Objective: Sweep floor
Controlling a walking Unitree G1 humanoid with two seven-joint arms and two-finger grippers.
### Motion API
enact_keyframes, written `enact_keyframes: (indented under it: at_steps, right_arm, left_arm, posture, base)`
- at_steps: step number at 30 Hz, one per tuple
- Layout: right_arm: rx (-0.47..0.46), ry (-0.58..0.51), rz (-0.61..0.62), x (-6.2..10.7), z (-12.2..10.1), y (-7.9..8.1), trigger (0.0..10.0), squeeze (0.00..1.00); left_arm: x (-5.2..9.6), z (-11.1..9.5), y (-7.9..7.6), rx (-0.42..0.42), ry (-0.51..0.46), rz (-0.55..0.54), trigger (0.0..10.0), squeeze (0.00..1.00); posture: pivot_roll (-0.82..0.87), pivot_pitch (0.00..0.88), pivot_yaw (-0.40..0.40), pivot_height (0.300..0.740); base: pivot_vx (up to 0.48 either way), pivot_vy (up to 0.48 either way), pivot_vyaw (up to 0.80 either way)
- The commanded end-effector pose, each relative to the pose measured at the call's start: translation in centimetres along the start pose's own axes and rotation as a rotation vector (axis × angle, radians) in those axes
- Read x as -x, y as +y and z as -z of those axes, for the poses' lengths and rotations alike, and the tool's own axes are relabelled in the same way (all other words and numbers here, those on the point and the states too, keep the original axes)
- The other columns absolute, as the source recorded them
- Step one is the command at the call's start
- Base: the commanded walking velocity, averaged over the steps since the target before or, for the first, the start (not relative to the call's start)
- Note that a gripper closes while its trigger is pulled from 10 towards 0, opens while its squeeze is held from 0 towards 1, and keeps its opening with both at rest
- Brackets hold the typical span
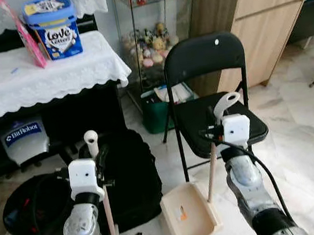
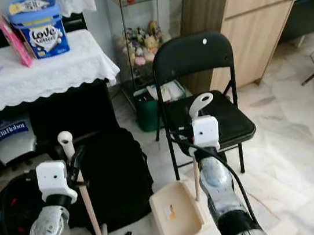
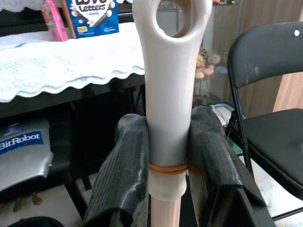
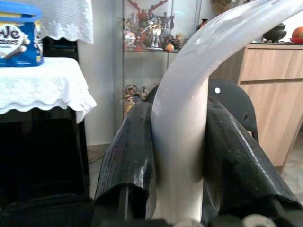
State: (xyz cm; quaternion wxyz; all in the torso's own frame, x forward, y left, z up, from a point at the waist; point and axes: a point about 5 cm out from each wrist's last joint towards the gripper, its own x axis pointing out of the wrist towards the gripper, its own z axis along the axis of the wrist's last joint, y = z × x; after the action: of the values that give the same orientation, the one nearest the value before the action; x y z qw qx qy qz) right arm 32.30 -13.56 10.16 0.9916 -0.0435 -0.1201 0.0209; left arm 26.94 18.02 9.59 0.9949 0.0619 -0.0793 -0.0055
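Observation:
My left gripper (image 1: pixel 97 158) is shut on the broom handle (image 1: pixel 91 139), a wooden stick with a white cap that has a hole in it; both black fingers (image 3: pixel 125 161) clamp the cap (image 3: pixel 170 71). The stick runs down to the floor at my left. My right gripper (image 1: pixel 215 128) is shut on the dustpan's handle (image 1: pixel 227 103), whose curved white top (image 4: pixel 189 85) sits between the fingers (image 4: pixel 130 156). The beige dustpan (image 1: pixel 188 213) rests on the marble floor between my arms, with a small orange scrap in it.
A black folding chair (image 1: pixel 211 86) stands right behind the dustpan. A black backpack (image 1: pixel 128 180) lies on the floor to the left, before a table with a lace cloth (image 1: pixel 40 75). A glass cabinet (image 1: pixel 151 36) and wooden cabinet (image 1: pixel 259 15) stand behind. Open marble floor (image 1: pixel 313 148) lies to the right.

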Motion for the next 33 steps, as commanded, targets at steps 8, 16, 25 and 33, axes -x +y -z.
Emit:
enact_keyframes:
  at_steps: [8, 16, 25, 33]
  right_arm:
    - [-0.007, -0.044, 0.002, -0.59, -0.96, -0.04, 10.0, 0.00]
    - [-0.009, -0.045, -0.001, -0.66, -1.00, 0.06, 10.0, 0.00]
    - [-0.010, -0.048, 0.000, -0.69, -1.02, 0.08, 10.0, 0.00]
    - [-0.012, -0.048, 0.005, -0.61, -0.99, 0.02, 10.0, 0.00]
  left_arm:
    - [-0.36, -0.82, 0.17, 0.004, -0.043, -0.009, 10.0, 0.00]
    - [-0.49, -1.04, 0.18, -0.006, -0.053, -0.006, 10.0, 0.00]
    - [-0.71, -1.25, 0.13, -0.006, -0.060, -0.007, 10.0, 0.00]
    - [-0.79, -1.31, 0.09, 0.008, -0.058, -0.007, 10.0, 0.00]
  posture:
    - [0.01, 0.054, -0.025, 0.740]
    - [0.02, 0.046, -0.024, 0.740]
    - [0.02, 0.036, -0.022, 0.740]
    - [0.02, 0.043, -0.020, 0.740]
  base:
    - [-0.392, 0.000, 0.00]
    - [-0.240, 0.000, 0.00]
    - [0.000, 0.000, 0.00]
    - [0.000, 0.031, 0.00]
